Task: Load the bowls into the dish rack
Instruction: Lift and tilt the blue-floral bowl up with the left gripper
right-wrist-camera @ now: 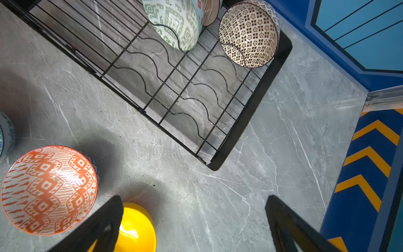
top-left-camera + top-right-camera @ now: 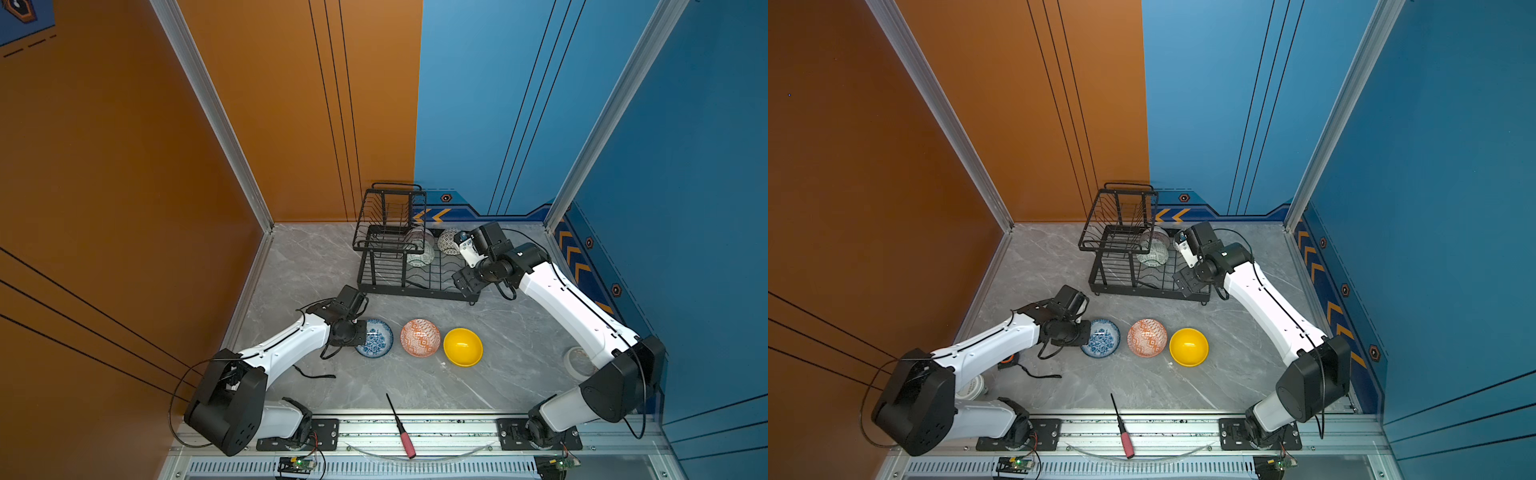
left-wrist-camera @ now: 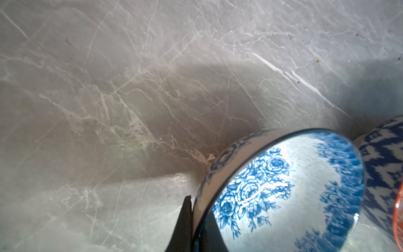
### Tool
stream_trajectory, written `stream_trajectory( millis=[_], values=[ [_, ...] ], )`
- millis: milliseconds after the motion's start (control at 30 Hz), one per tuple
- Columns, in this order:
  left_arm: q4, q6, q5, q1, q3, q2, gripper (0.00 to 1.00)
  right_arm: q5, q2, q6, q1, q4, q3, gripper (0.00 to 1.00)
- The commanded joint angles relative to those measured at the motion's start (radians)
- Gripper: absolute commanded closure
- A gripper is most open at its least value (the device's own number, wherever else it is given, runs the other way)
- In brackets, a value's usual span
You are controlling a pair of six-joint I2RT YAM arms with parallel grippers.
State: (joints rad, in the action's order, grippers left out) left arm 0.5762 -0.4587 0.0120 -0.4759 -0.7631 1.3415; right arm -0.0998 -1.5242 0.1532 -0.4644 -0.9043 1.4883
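Facing mouth-up, blue floral bowl [image 2: 379, 341] is rim-pinched by left hand [image 3: 196, 210].

The table [image 2: 519, 332] is showing a smooth, grey marble-look face with a soft sheen. The dish rack [image 1: 218, 161], at twelve o'clock on it, is looking like matt black coated metal wire. The blue floral bowl [image 3: 283, 189], orange bowl [image 1: 49, 189] and yellow bowl [image 1: 135, 229] are gleaming like glazed ceramic, catching bright highlights. At six o'clock, the screwdriver [image 2: 401, 426] is showing a dull red plastic-looking handle
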Motion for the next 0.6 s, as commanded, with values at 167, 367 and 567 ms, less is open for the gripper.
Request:
stream_trajectory(
  millis=[167,367,567],
  values=[
    [0.093,0.020,-0.012,-0.017,-0.079,-0.092,1.00,0.029,0.042,-0.018,0.004,0.010,-0.007,0.00],
    [0.116,0.008,-0.017,-0.049,-0.153,-0.127,1.00,0.056,0.057,-0.047,0.004,0.010,-0.018,0.00],
    [0.116,0.012,-0.029,-0.085,-0.245,-0.105,1.00,0.098,0.079,-0.087,-0.003,0.011,-0.005,0.00]
  ],
)
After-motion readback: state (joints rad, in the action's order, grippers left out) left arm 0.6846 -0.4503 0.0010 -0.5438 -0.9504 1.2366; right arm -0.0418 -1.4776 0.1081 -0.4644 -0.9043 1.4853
